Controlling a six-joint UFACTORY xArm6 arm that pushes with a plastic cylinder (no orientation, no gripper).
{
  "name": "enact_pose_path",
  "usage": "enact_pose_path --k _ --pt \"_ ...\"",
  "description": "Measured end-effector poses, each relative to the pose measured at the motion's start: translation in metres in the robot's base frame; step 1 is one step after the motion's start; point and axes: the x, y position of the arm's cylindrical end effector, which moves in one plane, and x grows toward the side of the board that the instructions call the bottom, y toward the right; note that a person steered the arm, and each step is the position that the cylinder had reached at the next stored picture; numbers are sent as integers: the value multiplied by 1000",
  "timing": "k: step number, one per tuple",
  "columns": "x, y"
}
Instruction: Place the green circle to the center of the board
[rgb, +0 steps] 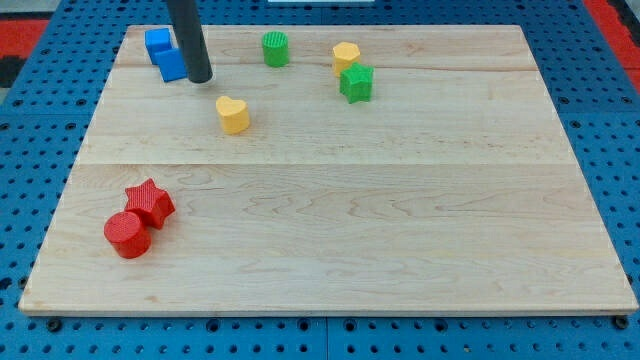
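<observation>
Green circle (275, 48), a short ribbed cylinder, stands upright at the far edge of the wooden board (400, 250), left of the board's midline and well apart from its center. My tip (200, 77) rests on the board at the far left, to the left of the green circle with bare wood between them. The rod carries no fingers or jaws, so no finger state applies; it ends in a plain blunt end. Just left of my tip, and apparently touching the rod, sits a blue block (170, 63); a second blue block (157, 41) lies against it on the far side, and the exact shape of either cannot be determined. A yellow heart (232, 115) lies nearer than my tip and slightly to its right, apart from it. Right of the green circle, a yellow block (346, 56) of roughly hexagonal outline sits at the far edge, with a green star (356, 82) touching or just beside it on the near side. At the near left, a red star (150, 202) and a red cylinder (127, 235) sit in contact with each other. The board lies on a blue perforated surface (40, 160).
</observation>
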Motion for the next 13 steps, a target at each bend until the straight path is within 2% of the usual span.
enact_pose_path --k 1,2,3,4,5,6,7,8,9,10,12,13 --pt "8 0" --pt "-26 8" --pt "-90 69" --pt "-88 103" --pt "-22 131" --pt "18 158" --pt "23 178" --pt "9 215" --pt "36 235" --pt "30 294" --pt "-31 276" --pt "-32 263"
